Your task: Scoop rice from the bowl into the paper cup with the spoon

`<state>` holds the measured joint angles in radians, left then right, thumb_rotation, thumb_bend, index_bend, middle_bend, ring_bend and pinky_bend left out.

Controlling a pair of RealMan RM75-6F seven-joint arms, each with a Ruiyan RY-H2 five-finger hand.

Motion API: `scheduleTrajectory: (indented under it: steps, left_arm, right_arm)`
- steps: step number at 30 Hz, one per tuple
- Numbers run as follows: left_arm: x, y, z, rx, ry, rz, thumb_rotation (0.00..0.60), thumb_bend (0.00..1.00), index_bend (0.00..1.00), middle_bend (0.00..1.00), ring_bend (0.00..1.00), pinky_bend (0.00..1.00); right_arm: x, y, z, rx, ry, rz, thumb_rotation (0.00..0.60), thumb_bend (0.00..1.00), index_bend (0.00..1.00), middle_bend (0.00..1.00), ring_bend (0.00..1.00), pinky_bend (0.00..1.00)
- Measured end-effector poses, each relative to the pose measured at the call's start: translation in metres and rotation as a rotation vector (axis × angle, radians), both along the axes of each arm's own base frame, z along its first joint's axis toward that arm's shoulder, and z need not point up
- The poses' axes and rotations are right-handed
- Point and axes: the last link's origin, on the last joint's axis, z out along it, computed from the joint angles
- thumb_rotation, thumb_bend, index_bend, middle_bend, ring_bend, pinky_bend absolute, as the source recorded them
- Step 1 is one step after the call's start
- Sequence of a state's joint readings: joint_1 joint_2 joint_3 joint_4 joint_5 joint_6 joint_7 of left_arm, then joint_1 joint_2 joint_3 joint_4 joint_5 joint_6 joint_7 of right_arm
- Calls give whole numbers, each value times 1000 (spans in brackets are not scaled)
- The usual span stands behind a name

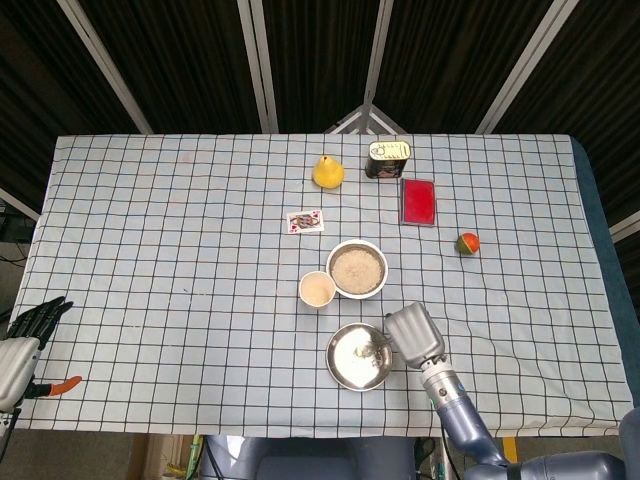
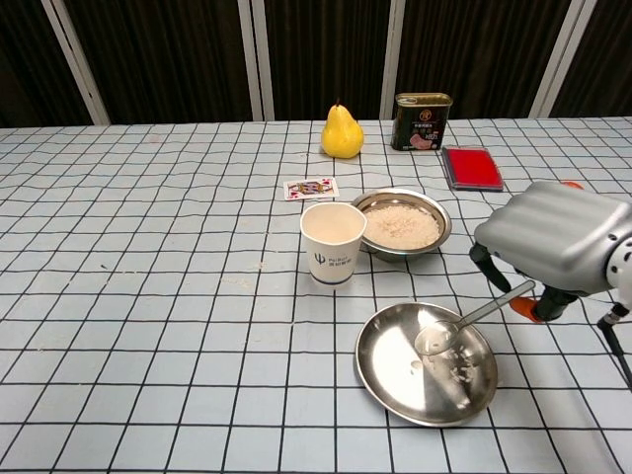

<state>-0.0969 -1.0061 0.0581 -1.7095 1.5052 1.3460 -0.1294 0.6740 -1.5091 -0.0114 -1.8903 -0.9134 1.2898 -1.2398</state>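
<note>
The right hand [image 2: 555,239] grasps the spoon [image 2: 462,325], its head over the steel plate [image 2: 395,395] just in front of the rice bowl [image 2: 401,223]. The paper cup [image 2: 333,242], bearing a small unreadable logo, touches the bowl's left. The left hand [image 1: 22,340] hangs open over the table's left edge.

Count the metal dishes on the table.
2: the bowl of rice beside the paper cup, and the plate nearer the robot, under the spoon.
</note>
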Motion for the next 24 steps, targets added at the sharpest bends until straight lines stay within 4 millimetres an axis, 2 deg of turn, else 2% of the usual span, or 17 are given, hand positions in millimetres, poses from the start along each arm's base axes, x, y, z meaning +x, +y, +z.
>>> scheduleTrajectory:
  steps: [4,10,16,24]
  left_arm:
    - [0,0,0,-2,-2,-3,600,31,0,0,0,0]
    - [0,0,0,-3,-1,-4,600,31,0,0,0,0]
    - [0,0,0,-1,0,-4,600,31,0,0,0,0]
    - [0,0,0,2,1,-4,600,31,0,0,0,0]
  right_arm:
    - [1,2,-6,6,5,0,600,557,678,965,1000,981]
    - [3,4,-10,6,9,9,600,470,644,965,999,980]
    - [4,4,-8,-11,13,19,600,381,572,965,995,980]
    - [-2,6,-4,-27,53,27,600,310,539,965,976,981]
